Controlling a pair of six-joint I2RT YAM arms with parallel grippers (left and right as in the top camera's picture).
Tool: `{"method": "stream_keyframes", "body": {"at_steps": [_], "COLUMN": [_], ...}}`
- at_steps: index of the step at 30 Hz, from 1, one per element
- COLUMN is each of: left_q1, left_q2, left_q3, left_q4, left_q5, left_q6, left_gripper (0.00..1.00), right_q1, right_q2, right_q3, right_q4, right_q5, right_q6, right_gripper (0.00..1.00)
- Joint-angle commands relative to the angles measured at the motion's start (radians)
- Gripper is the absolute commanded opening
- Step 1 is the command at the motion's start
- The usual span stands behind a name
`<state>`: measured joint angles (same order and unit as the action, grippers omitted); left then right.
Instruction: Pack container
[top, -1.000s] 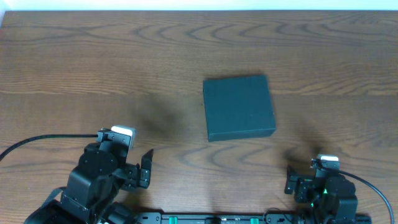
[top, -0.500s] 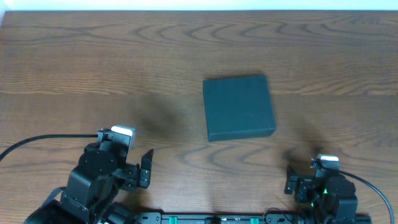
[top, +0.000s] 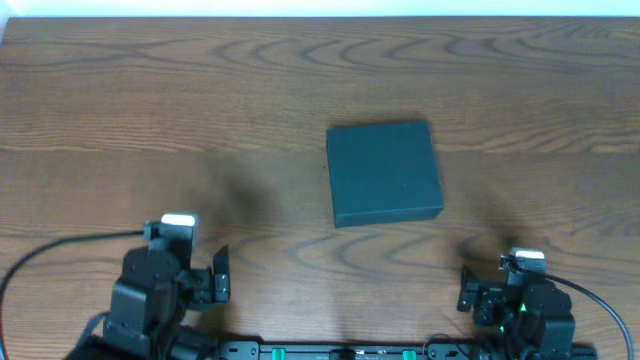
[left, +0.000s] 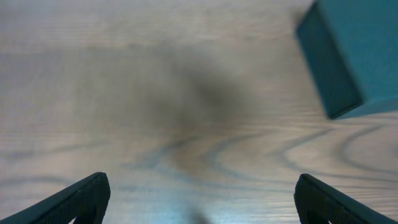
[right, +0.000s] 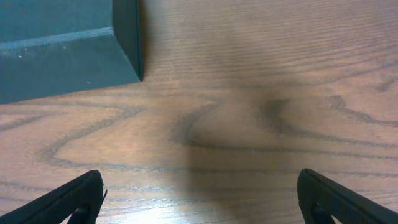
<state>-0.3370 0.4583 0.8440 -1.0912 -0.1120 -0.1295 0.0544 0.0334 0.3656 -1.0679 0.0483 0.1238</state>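
The container is a dark teal square box lying shut, lid down, on the wooden table at centre right. Its corner shows at the upper right of the left wrist view and at the upper left of the right wrist view. My left gripper hovers near the front edge at the left, well short of the box. It is open, with bare wood between its fingers. My right gripper stands at the front right, also open and empty, a little in front of the box's near right corner.
The brown wooden table ends at a pale strip along the far edge. A black mounting rail runs along the front edge between the two arm bases. Black cables trail from each wrist toward the sides.
My left arm has shifted left and back toward the front edge and turned to face more straight ahead. The right arm and the container have not moved.
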Motion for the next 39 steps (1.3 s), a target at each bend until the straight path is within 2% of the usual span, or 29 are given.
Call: {"method": "stream_keyframes", "body": {"at_steps": [1, 6, 8, 21, 25, 39], "left_q1": [0.053, 0.119, 0.134, 0.181, 0.206, 0.206], "left_q2": [-0.099, -0.224, -0.253, -0.384, -0.457, -0.455], "left_q3": [-0.106, -0.287, -0.335, -0.524, -0.538, -0.538], "left_q4": [0.028, 0.131, 0.127, 0.104, 0.104, 0.104], "left_q5": [0.002, 0.008, 0.009, 0.013, 0.016, 0.027], "left_q6": [0.010, -0.040, -0.062, -0.024, 0.000, 0.025], "left_gripper": [0.95, 0.96, 0.95, 0.95, 0.95, 0.95], "right_q1": [-0.008, -0.008, -0.008, -0.008, -0.008, -0.008], "right_q2": [-0.010, -0.010, -0.010, -0.010, -0.010, -0.010], "right_q3": [-0.007, -0.007, -0.007, -0.007, -0.007, -0.007], "right_q4": [-0.006, -0.006, -0.006, -0.006, -0.006, -0.006], "right_q5": [-0.004, -0.004, -0.004, -0.004, -0.004, -0.004], "right_q6": [-0.005, -0.005, -0.005, -0.005, -0.005, -0.005], "right_gripper": [0.99, 0.99, 0.99, 0.99, 0.99, 0.99]}}
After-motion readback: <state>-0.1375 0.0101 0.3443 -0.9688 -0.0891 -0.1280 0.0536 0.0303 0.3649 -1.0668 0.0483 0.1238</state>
